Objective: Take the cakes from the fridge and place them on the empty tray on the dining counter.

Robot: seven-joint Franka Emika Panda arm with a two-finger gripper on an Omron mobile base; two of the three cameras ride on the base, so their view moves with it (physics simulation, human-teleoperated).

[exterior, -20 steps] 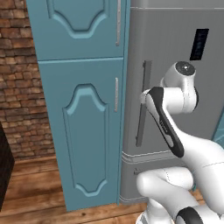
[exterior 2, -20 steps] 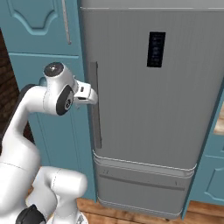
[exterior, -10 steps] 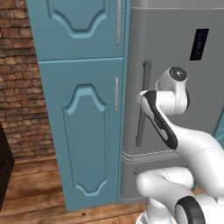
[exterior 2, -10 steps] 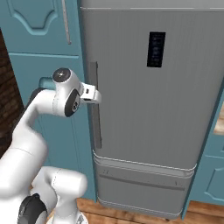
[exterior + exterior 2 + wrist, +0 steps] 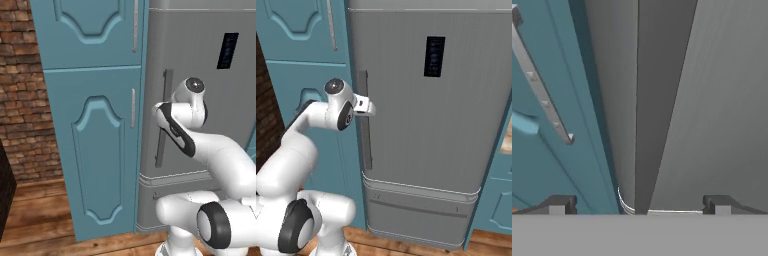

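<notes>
Grey metallic fridge point(image 5: 456, 125) door is closed. The gripper point(image 5: 639, 205) faces its handle point(image 5: 365, 120), jaws spread wide on either side; contact cannot be confirmed. Teal cabinets point(image 5: 95, 130) adjoin.

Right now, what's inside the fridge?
Can't see in: the fridge door is closed, so shelves and cakes are hidden. The open claw straddles its vertical handle.
</notes>
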